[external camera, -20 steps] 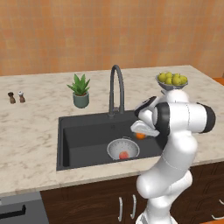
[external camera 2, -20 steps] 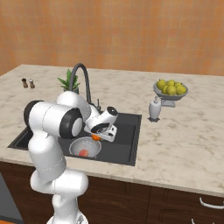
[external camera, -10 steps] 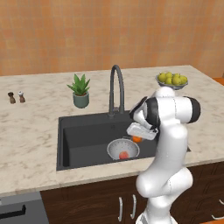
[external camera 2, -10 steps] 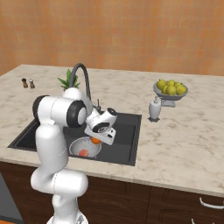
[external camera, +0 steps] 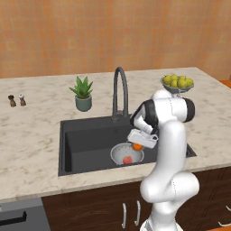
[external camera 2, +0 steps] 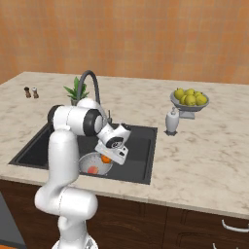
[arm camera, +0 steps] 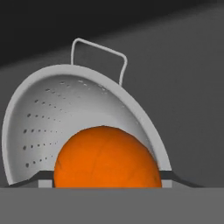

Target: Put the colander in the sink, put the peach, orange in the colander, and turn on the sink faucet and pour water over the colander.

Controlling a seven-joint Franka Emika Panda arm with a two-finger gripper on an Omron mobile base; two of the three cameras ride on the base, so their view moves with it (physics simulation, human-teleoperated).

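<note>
A marbled worktop (external camera: 31, 135) carries a dark sink (external camera: 85, 140) with a tall faucet (external camera: 120, 90) behind it. In the basin sits the metal colander (external camera: 121, 155), the peach (external camera: 127, 159) inside it. Just above its rim the robot's claw (external camera: 138, 145) is clamped on the orange (external camera: 137, 146), apparently not yet touching the colander. The hand view shows the orange (arm camera: 107, 159) between the fingertips. No lettering is legible on anything.
</note>
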